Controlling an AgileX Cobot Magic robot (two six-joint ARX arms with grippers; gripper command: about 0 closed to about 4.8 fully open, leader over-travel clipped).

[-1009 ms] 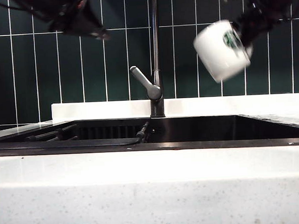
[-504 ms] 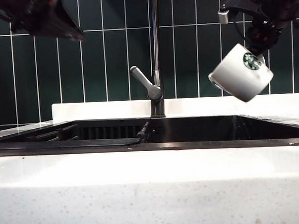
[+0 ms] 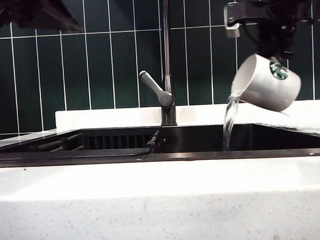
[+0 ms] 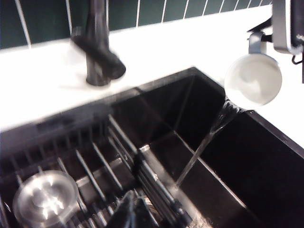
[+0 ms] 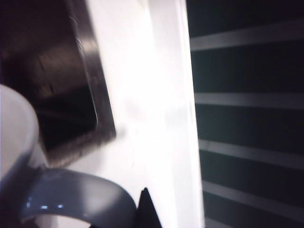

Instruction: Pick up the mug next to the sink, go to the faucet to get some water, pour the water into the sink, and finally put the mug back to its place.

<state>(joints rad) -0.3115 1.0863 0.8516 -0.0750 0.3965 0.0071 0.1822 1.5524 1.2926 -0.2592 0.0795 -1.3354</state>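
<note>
The right gripper (image 3: 276, 51) hangs high at the right of the exterior view, clamped on the handle of the mug (image 3: 267, 82). The left gripper (image 3: 65, 23) hovers high at the left, well apart from everything, its jaws drawn together with nothing between them.

The white speckled countertop (image 3: 163, 205) fills the foreground, backed by dark green wall tiles (image 3: 89, 70). The black sink (image 3: 203, 142) is set into it, with a slatted rack (image 4: 95, 166) and a steel drain strainer (image 4: 45, 199) in its left half. The dark-grey faucet (image 3: 167, 61) rises behind the sink's middle, lever angled left. The mug is tilted, mouth down-left, above the sink's right half. A thin stream of water (image 3: 229, 119) falls from its rim into the basin.
</note>
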